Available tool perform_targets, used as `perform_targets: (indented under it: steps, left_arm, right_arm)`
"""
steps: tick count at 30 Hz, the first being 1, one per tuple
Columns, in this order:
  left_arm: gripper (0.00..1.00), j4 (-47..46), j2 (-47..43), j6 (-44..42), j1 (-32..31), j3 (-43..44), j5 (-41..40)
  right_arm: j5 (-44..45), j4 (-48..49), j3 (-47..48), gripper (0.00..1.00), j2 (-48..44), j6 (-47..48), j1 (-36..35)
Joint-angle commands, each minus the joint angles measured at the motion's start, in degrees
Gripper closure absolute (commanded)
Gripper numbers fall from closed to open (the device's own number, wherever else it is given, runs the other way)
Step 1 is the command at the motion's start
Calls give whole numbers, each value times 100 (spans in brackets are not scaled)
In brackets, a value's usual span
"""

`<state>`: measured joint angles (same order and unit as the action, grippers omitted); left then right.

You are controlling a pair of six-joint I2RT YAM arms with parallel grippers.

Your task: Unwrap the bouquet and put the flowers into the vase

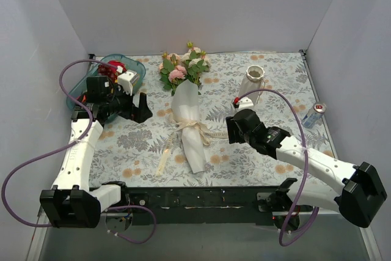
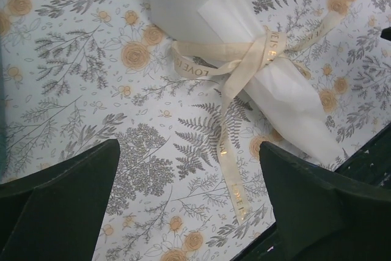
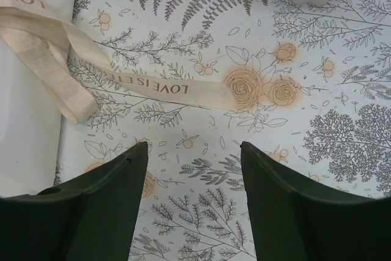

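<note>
Plainly the wrapping is not yet undone. The bouquet (image 1: 188,123), a cone of white translucent paper, lies flat on the fern-and-rose printed tablecloth (image 1: 140,145). Its pink and cream roses (image 1: 183,68) with green leaves spill out of the wide end, which points away from the arm bases. A cream ribbon with gold lettering (image 2: 256,56) is knotted in a bow round the bouquet's waist, and loose tails trail onto the cloth on both sides of the bouquet.

The left gripper (image 1: 142,108) hangs to the left of the bouquet with its fingers spread wide and nothing between them. Its wrist view looks onto the bow, with one long tail running toward the gap between the fingers. The right gripper (image 1: 235,128) sits just to the right of the bouquet, also parted and empty. The other lettered tail lies on the cloth a little ahead of its fingertips.

Flanking the bouquet like this probably lets each arm reach a ribbon end, or lets one arm pin the paper while the other pulls the bow loose.

The small white ribbed ceramic vase (image 1: 253,80) stands upright beyond the bouquet and to its right, well apart from it and with no stems in it. A blue translucent tray of colourful fruit (image 1: 139,65) sits beyond the bouquet to its left, and a small silver drink can (image 1: 313,114) lies far to its right. Neither looks involved in the job.
</note>
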<state>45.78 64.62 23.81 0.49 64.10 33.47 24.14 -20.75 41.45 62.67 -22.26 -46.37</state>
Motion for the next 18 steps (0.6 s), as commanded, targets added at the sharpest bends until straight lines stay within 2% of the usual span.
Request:
perform_targets:
  steps: [1, 5, 11, 18]
  left_arm:
    - [2, 28, -46, -149, -382, -143, 151]
    - [2, -130, 138, -149, -944, -345, 133]
    - [2, -491, 639, -412, -1709, -679, -165]
    - [2, -675, 1281, -922, -2009, -846, -236]
  right_arm:
    - [117, 370, 55, 30, 236, 213, -39]
    - [135, 405, 258, 31, 754, 503, -39]
    - [-392, 1134, -57, 29, 597, 925, -48]
    - [-858, 1372, -243, 26, 333, 1250, -48]
